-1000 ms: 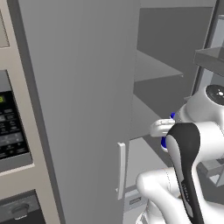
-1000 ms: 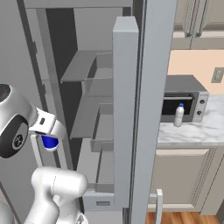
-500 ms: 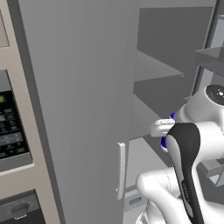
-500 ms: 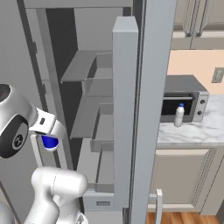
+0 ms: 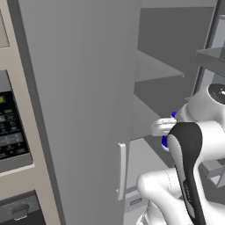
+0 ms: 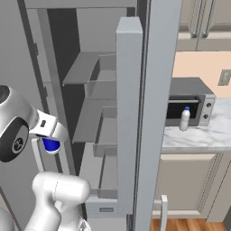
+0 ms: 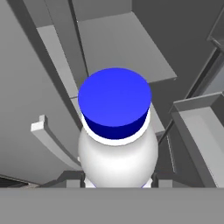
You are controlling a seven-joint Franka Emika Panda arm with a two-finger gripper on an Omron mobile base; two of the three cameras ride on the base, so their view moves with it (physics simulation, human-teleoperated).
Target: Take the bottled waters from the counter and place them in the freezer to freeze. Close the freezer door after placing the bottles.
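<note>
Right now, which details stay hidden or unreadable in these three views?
- Held bottle: in the hand view its lower body and label are cut off by the bottom edge.
- Gripper fingers: barely visible beside the bottle.
- Second bottle on the counter: too small in the right base view to read its label.

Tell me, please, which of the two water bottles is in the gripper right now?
The bottle between the gripper fingers, blue cap toward the camera, at the open freezer. The other bottle stands on the marble counter before the toaster oven.

Open freezer point(image 6: 90, 113) cavity ahead of my gripper point(image 7: 118, 181), grey shelves point(image 5: 154, 70) with gaps between, freezer door point(image 5: 79, 110) close on my right
</note>
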